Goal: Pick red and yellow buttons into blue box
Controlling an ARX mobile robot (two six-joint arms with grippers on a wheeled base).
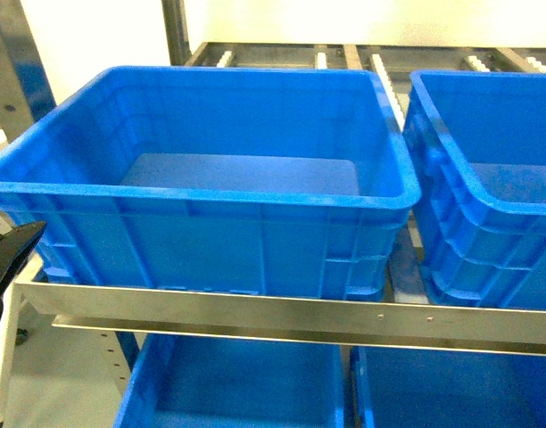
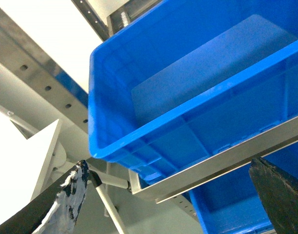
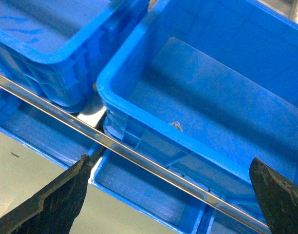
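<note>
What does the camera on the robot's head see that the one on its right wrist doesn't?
Only the head view shows the roller rack behind the crates and the left crate's whole bare floor. Only the right wrist view shows the open right gripper and a small pale speck inside the right crate. Both show two blue crates side by side on a metal shelf rail.

Two blue crates [image 1: 210, 232] on metal shelf [image 1: 255, 312]

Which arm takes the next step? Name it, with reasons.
Left, tentatively. No buttons show; the left gripper, open, is by the blue box's front-left corner, while the right gripper, also open, looks into the other crate.
</note>
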